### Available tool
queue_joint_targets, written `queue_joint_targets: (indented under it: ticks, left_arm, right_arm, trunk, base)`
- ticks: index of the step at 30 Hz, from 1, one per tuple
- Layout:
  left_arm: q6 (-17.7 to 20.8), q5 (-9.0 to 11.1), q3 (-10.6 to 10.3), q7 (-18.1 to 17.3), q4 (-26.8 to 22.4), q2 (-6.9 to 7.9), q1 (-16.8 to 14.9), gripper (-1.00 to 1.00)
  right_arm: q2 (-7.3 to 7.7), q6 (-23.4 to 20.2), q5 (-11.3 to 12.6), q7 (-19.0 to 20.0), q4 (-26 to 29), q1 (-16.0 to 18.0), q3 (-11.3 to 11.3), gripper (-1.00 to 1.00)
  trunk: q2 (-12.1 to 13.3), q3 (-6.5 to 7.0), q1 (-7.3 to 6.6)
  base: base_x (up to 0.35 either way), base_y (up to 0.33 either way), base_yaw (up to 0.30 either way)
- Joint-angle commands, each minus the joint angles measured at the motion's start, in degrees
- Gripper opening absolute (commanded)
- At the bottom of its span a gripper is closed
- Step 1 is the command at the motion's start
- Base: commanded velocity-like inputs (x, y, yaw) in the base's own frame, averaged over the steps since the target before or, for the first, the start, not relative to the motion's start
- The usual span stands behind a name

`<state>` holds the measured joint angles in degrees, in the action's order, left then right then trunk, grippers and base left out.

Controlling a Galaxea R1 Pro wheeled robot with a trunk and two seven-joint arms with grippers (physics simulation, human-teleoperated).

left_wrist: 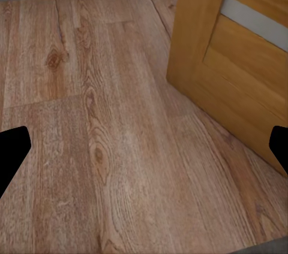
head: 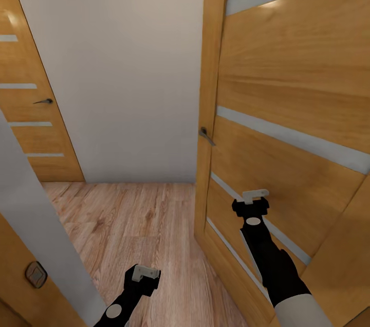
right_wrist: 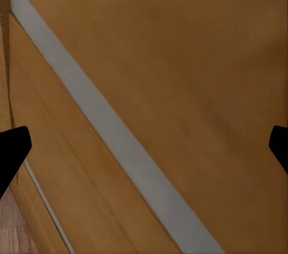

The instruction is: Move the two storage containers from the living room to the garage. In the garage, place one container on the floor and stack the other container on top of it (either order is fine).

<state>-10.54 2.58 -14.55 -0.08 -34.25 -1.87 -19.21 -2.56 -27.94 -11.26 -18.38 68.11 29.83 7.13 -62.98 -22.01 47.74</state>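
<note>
Two empty, spread end effectors, left (head: 145, 276) and right (head: 254, 198), flank an open wooden door (head: 288, 126) on wood-plank floor (head: 139, 224); no storage container visible. Passing cleanly likely means steering left of the door's edge.

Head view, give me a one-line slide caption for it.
Both grippers, left and right, open and empty beside a wooden panel door over a wood-plank floor.

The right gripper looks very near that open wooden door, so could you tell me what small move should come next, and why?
Probably ease the base leftward before driving on. The right gripper, open and empty, is up against the wooden door, while bare wood-plank floor lies open ahead of the left gripper, also open and empty.
</note>
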Motion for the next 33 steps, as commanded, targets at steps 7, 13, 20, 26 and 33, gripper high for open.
queue_joint_targets:
  ticks: [7,13,20,26,33]
  left_arm:
    - [-0.18,0.27,-0.13,-0.01,0.04,0.02,-0.04,1.0]
    - [-0.18,0.27,-0.13,-0.01,0.04,0.02,-0.04,1.0]
    - [-0.18,0.1,-0.13,-0.06,0.42,-0.6,-0.04,1.0]
    - [-0.18,-0.06,-0.13,-0.09,0.67,-1.01,-0.04,1.0]
    - [-0.18,-0.11,-0.13,-0.09,0.68,-1.13,-0.03,1.0]
  right_arm:
    - [0.02,-0.55,-0.76,-0.17,0.06,0.05,0.09,1.0]
    - [0.02,-0.55,-0.76,-0.17,0.06,0.05,0.09,1.0]
    - [-0.36,-0.88,-1.7,0.05,-0.75,-0.13,0.12,1.0]
    - [-0.57,-1.1,-2.26,0.23,-1.27,-0.27,0.16,1.0]
    - [-0.6,-1.18,-2.27,0.29,-1.75,-0.3,0.17,1.0]
  trunk:
    - [-0.04,-0.06,0.0]
    - [-0.04,-0.06,0.0]
    - [-0.04,-0.06,0.0]
    - [-0.04,-0.06,0.0]
    - [-0.04,-0.06,0.0]
  base:
    - [0.0,0.0,0.0]
    - [0.0,0.0,0.0]
    - [-0.078,-0.017,0.0]
    - [-0.262,-0.066,0.0]
    - [-0.087,-0.022,0.0]
